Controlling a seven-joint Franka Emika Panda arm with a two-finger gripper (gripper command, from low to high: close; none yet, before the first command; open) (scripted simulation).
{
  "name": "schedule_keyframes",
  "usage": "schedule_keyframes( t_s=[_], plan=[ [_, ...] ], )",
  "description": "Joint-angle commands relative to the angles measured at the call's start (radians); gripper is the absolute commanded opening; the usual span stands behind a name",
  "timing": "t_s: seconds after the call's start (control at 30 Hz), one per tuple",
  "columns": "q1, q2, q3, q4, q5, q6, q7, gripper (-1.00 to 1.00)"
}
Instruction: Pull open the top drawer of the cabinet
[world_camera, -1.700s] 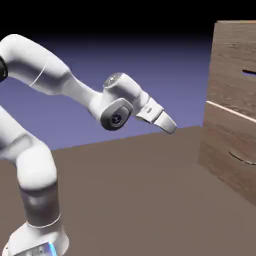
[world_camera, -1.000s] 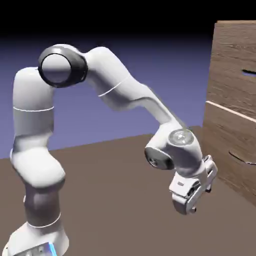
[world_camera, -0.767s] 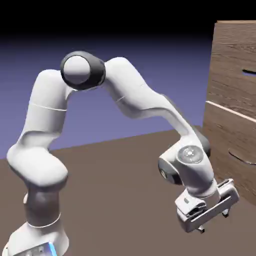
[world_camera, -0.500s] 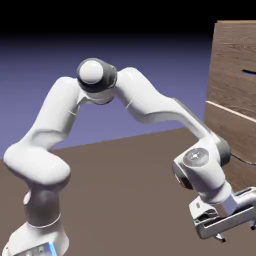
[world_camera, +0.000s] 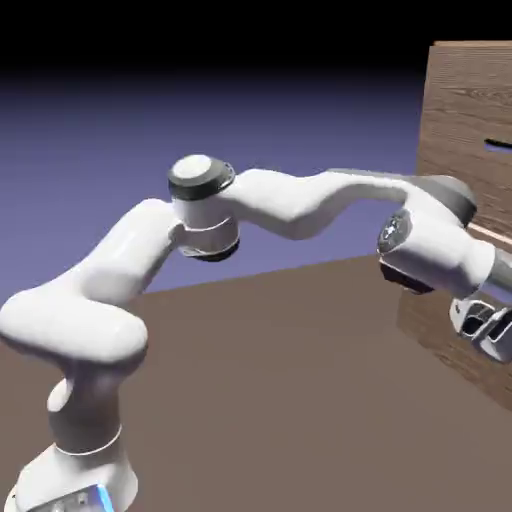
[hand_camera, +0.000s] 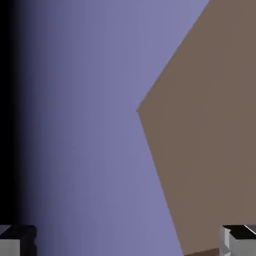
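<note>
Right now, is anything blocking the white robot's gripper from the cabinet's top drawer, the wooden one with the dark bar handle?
Nothing visible stands between the white two-finger gripper and the brown wood-grain top drawer, though the picture's edge cuts off part of both.

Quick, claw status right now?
Claw: open, holding nothing; its fingertips stand wide apart at the hand view's bottom edge, with only backdrop and table showing between them.

The blue-violet backdrop (hand_camera: 90, 125) is seen beside a corner of the brown table (hand_camera: 205, 130). The two finger tips (hand_camera: 19, 242) are held wide apart at the bottom.
</note>
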Motion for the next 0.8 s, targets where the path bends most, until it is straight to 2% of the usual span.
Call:
schedule_keyframes(
  t_s=[0.0, 0.3, 0.6, 0.63, 0.77],
  plan=[
    [0.015, 0.035, -0.032, 0.019, 0.044, -0.011, 0.011, 0.0],
    [0.145, 0.335, -0.307, 0.178, 0.413, -0.106, 0.101, 0.0],
    [-0.005, 0.309, -0.301, 0.435, 0.407, -0.003, 0.159, 0.0],
    [-0.005, 0.309, -0.301, 0.435, 0.407, -0.003, 0.159, -1.0],
    [0.058, 0.321, -0.303, 0.327, 0.413, -0.047, 0.134, -1.0]
  ],
)
